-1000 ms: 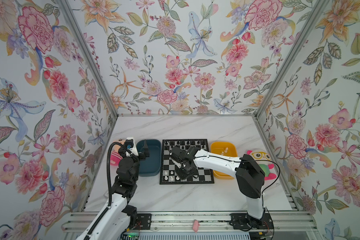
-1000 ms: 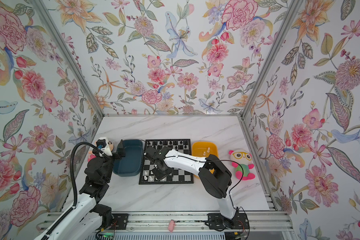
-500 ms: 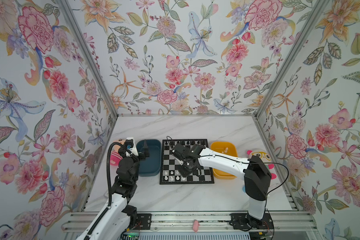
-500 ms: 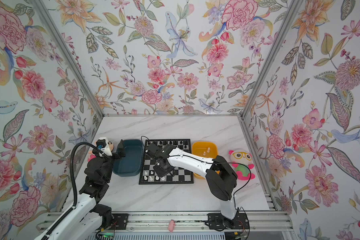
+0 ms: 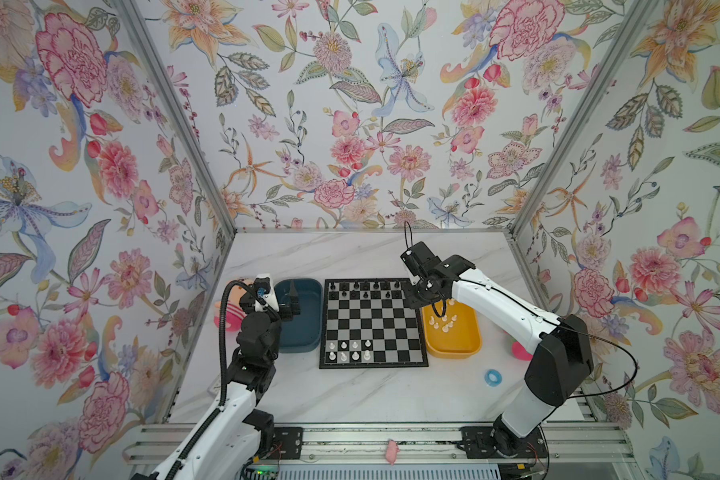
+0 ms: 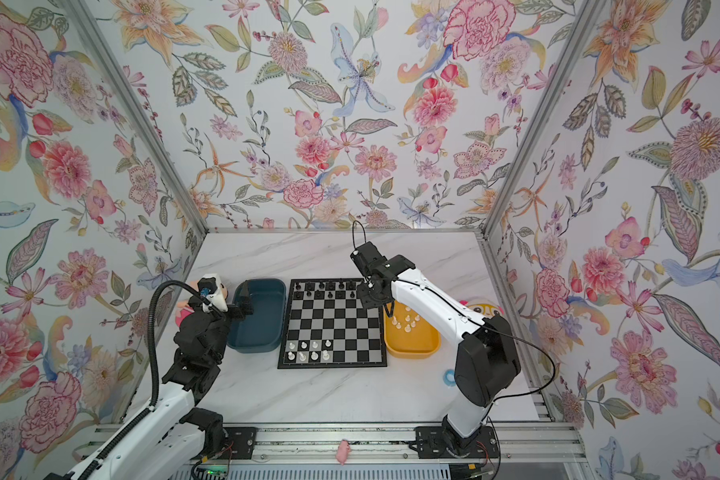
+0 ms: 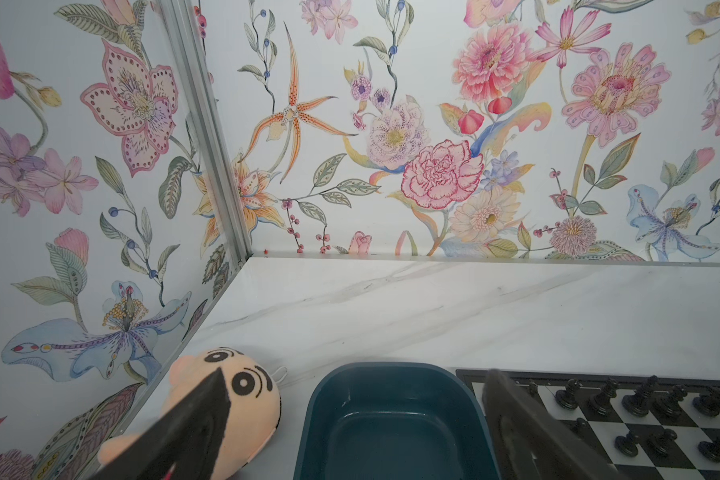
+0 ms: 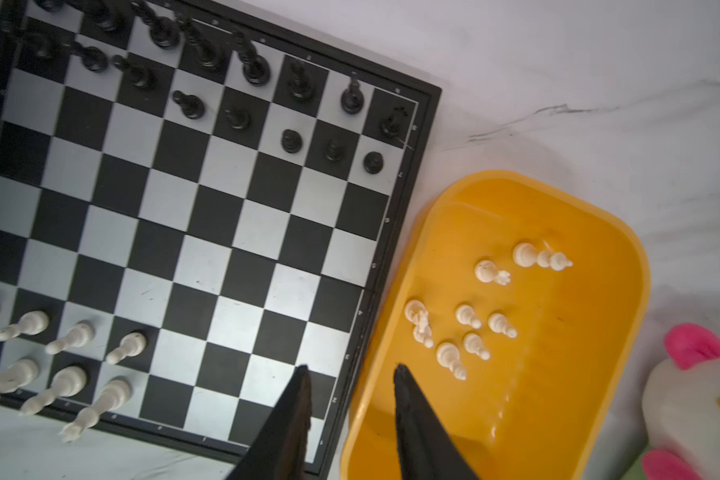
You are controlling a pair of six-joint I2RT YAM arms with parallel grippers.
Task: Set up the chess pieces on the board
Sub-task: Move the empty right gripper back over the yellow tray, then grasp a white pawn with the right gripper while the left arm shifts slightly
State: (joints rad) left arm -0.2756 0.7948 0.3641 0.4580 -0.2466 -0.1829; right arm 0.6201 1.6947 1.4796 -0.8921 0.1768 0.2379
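The board (image 5: 373, 324) (image 6: 333, 328) (image 8: 208, 208) lies mid-table. Several white chess pieces (image 5: 350, 351) (image 6: 309, 350) (image 8: 59, 353) stand in its near left corner. More of them lie in the yellow tray (image 5: 454, 347) (image 6: 412, 347) (image 8: 558, 374), grouped toward its far half (image 5: 443, 322) (image 8: 470, 320). My right gripper (image 5: 438, 312) (image 6: 389, 311) (image 8: 348, 368) hangs open and empty over the gap between the board's right edge and the tray. My left gripper (image 5: 292, 299) (image 6: 246, 301) (image 7: 358, 374) is open over the dark teal tray (image 5: 304, 332) (image 7: 391, 415), holding nothing.
Black pieces (image 5: 364, 289) (image 8: 225, 83) fill the board's two far rows. A peach plush (image 5: 229, 316) (image 7: 233, 399) lies left of the teal tray. Another plush (image 5: 520, 351) (image 8: 691, 399) and a blue ring (image 5: 493, 377) lie right of the yellow tray.
My right gripper has moved from over the board's near left squares rightward to the yellow tray's far end, and its jaws have widened a little. The left arm has not moved.
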